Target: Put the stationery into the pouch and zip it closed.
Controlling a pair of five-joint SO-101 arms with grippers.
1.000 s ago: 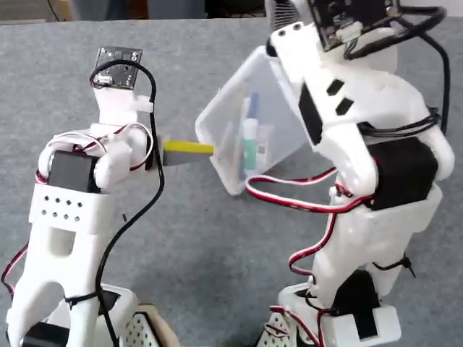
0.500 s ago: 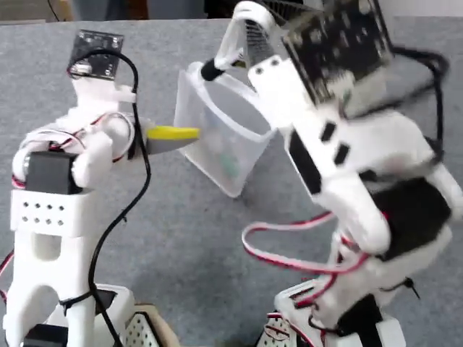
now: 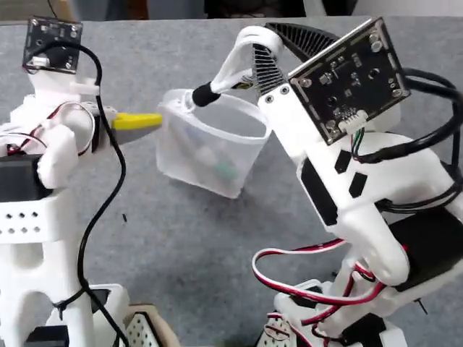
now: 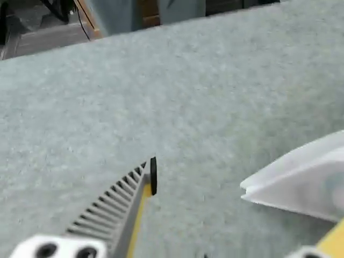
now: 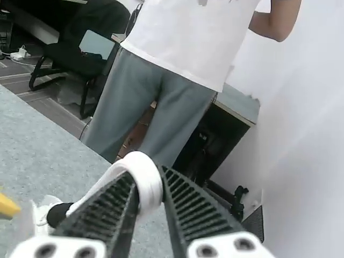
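The translucent pouch (image 3: pixel 210 148) hangs tilted just above the grey table with its mouth facing up. Inside it lies stationery (image 3: pixel 217 165), including a white and green tube. My right gripper (image 3: pixel 249 61) is shut on the pouch's white pull loop (image 3: pixel 230 69), which is pinched between the ribbed fingers (image 5: pixel 185 207) of that right gripper (image 5: pixel 146 185). The left gripper (image 3: pixel 148 121) sits beside the pouch's near corner and stands open (image 4: pixel 244 209). A corner of the pouch (image 4: pixel 301 180) reaches in between its spread fingers, and I cannot tell whether it touches one.
The grey felt table (image 3: pixel 181 246) stretches bare in front of the pouch. Both arm bases and their red and black cables (image 3: pixel 304 253) crowd the near edge. The table's far edge (image 4: pixel 161 24) lies beyond the left gripper.
The right arm lifted and swung left with the pull loop, so the pouch went from leaning flat to hanging mouth-up. The left arm drew back to the left, off the pouch's edge.
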